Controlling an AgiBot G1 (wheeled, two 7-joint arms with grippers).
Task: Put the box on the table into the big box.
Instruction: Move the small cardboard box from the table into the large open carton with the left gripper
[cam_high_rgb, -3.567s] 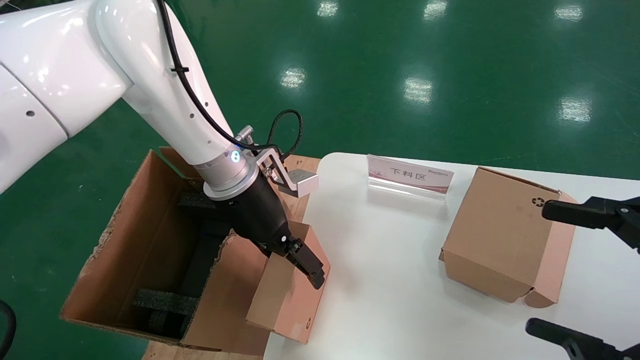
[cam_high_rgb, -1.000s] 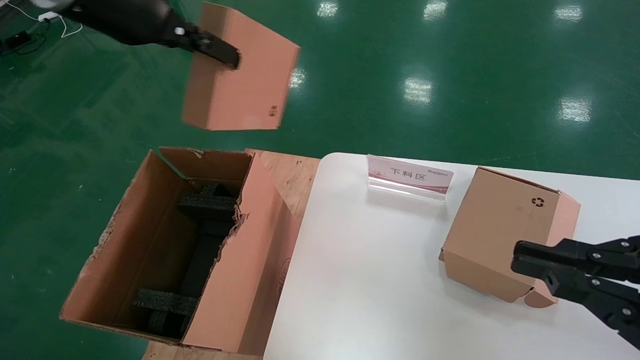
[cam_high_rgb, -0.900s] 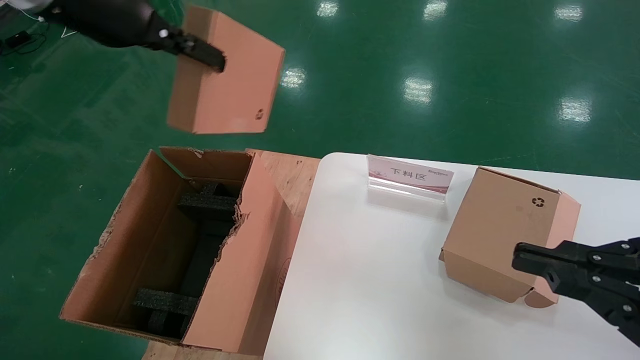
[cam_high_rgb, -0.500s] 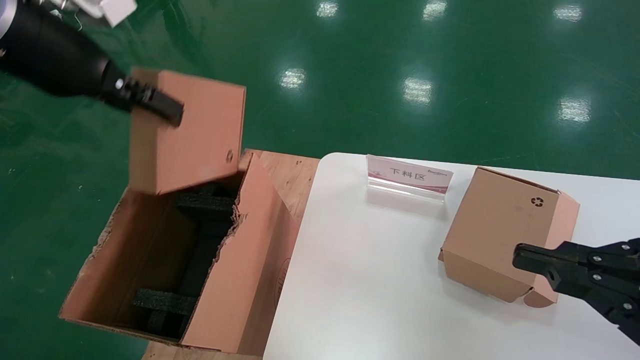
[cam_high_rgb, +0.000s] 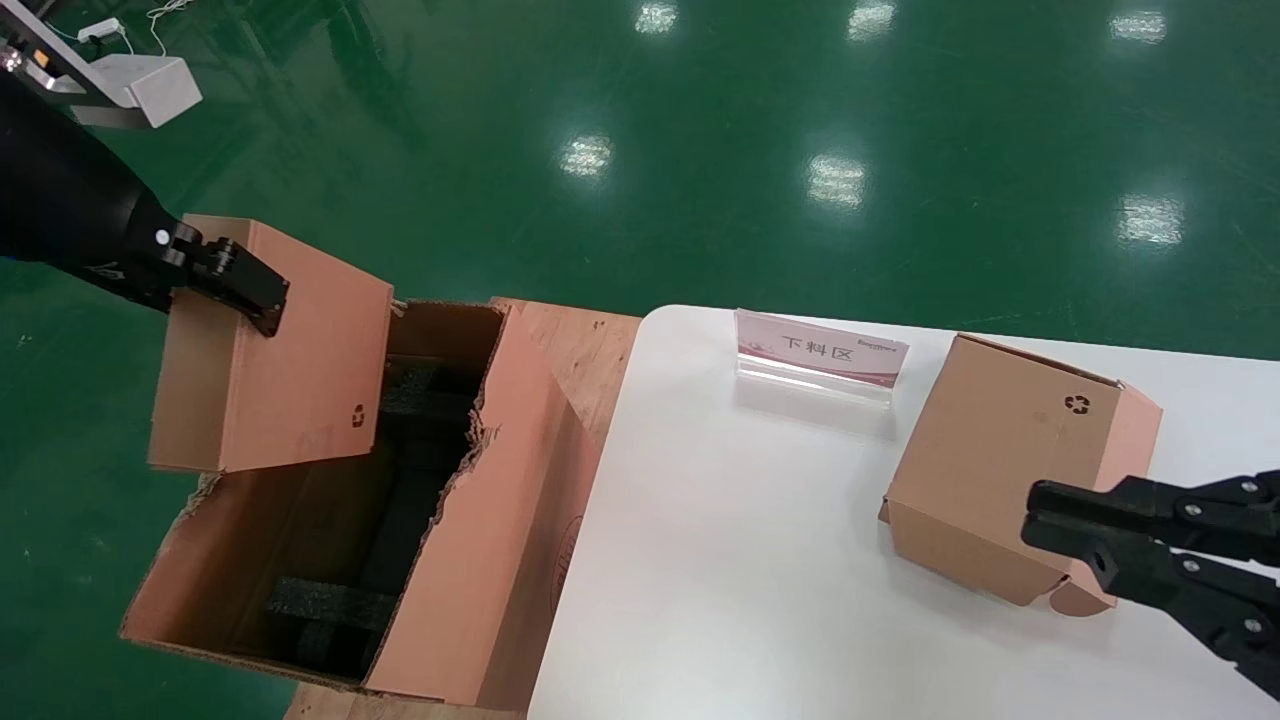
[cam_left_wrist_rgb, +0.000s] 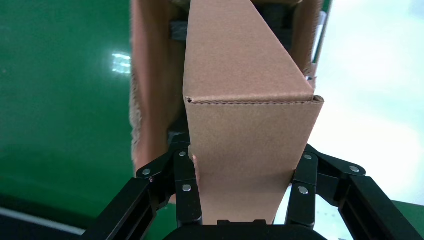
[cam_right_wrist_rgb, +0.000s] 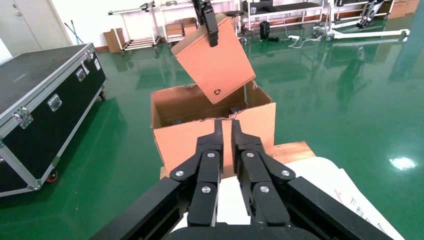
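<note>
Nearest us, our right pincer sits idle over the near right of the table, fingers pressed together on nothing, in front of the cube-like box that isn't ours to move. Farther left, our left pincer is clamped across the slim thickness of the box, holding it tilted in the air over the far left edge of the big box, probably so it can slip edge-first between the foam blocks.

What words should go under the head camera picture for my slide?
Left gripper holds the box tilted above the open big box.
</note>
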